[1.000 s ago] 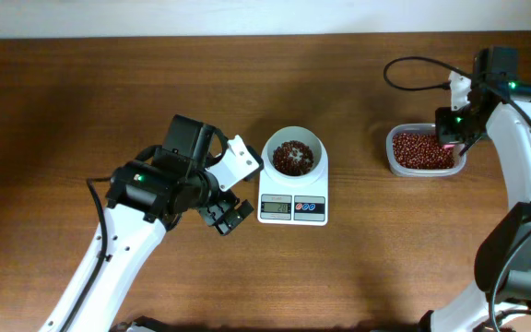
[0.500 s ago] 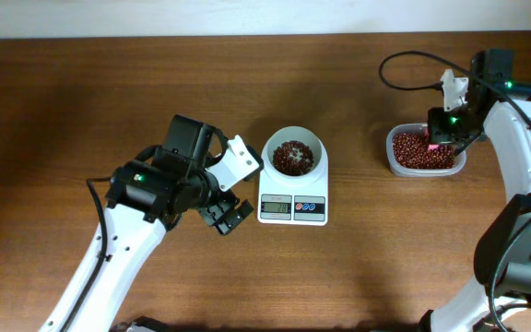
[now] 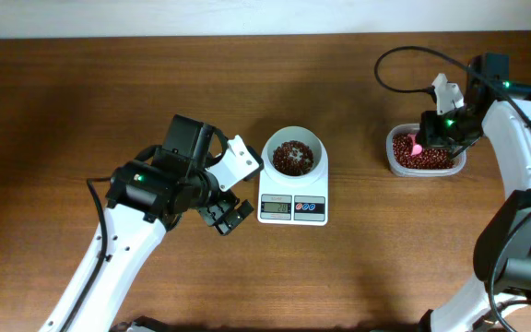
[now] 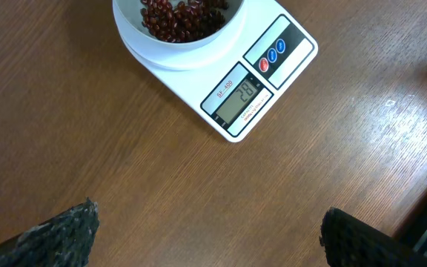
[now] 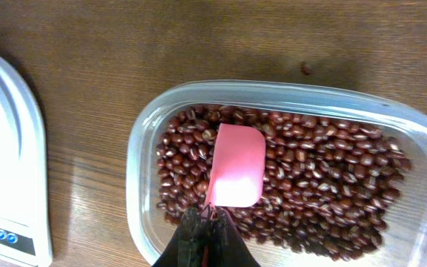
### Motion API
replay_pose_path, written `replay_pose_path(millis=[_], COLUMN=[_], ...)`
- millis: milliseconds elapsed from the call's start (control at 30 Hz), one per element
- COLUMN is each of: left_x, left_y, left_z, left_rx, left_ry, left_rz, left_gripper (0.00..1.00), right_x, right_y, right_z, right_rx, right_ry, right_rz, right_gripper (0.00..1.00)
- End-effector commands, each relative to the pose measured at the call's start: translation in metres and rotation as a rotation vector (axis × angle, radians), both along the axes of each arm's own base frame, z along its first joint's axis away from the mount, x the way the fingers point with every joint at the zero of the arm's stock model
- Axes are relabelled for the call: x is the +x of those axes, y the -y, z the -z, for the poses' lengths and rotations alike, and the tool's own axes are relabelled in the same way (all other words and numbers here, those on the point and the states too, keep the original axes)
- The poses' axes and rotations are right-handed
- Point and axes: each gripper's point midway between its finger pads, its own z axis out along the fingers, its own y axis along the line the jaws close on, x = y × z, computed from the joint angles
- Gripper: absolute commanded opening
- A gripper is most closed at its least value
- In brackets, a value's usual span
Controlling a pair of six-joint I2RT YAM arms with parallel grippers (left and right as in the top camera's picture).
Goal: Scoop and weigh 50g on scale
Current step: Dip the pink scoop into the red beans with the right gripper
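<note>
Right gripper (image 5: 206, 222) jaws pinched tight on the pink spoon (image 5: 236, 174) handle. Scoop end sits just ahead of the jaws, low over the beans (image 5: 325, 185) in the clear tub (image 5: 143, 148), likely set to scoop. Right arm reaches over the tub, wrist pitched down. Left gripper (image 4: 213, 233) jaws wide, empty, parked over the table. The scale (image 4: 232, 104) lies ahead of them, its bowl (image 4: 169, 52) part-filled with beans, so weighing looks unfinished.

Your white scale (image 3: 292, 209) sits flat mid-table, round bowl on top, display w/ blue & red btns facing the arms' bases. Red-brown beans (image 3: 293, 157): small heap in bowl, more filling clear tub (image 3: 422, 172) to its right.
</note>
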Motion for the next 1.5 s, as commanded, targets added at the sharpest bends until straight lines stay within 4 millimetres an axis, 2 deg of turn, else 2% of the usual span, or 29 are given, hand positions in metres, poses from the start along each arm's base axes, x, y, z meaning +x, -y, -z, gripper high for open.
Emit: replay_pose_path(millis=[0,200,333,433,733,900,1100,1467], left_x=[0.0,0.0,0.0,0.0,0.0,0.0,0.0,0.0], left_y=[-0.001,-0.001,-0.001,-0.001,-0.001,-0.001,-0.001,-0.001], left_z=[-0.002,-0.002,-0.002,-0.002,-0.002,-0.002,-0.002,-0.002], left_rx=[-0.001,-0.001,-0.001,-0.001,-0.001,-0.001,-0.001,-0.001], left_ry=[0.011,0.011,0.011,0.011,0.011,0.011,0.011,0.011], left_rz=[0.01,0.01,0.01,0.01,0.01,0.01,0.01,0.01], left_gripper=[0.99,0.99,0.99,0.99,0.99,0.99,0.99,0.99], right_x=[-0.005,-0.017,-0.013,-0.014,-0.014,-0.02,-0.022,-0.019], right_y=[-0.009,-0.016,-0.029,-0.02,0.018,0.038,0.053,0.046], right_z=[0.009,0.026,0.022,0.021,0.004,0.002,-0.01,-0.025], right_rx=[0.064,0.103,0.182,0.19,0.374,0.405,0.499,0.615], right_ry=[-0.027,-0.064,-0.036,-0.037,0.026,0.026,0.069,0.111], right_rz=[-0.008,-0.011,-0.025,0.0,0.131,0.193,0.249,0.246], right_gripper=[0.04,0.04,0.04,0.04,0.04,0.04,0.04,0.04])
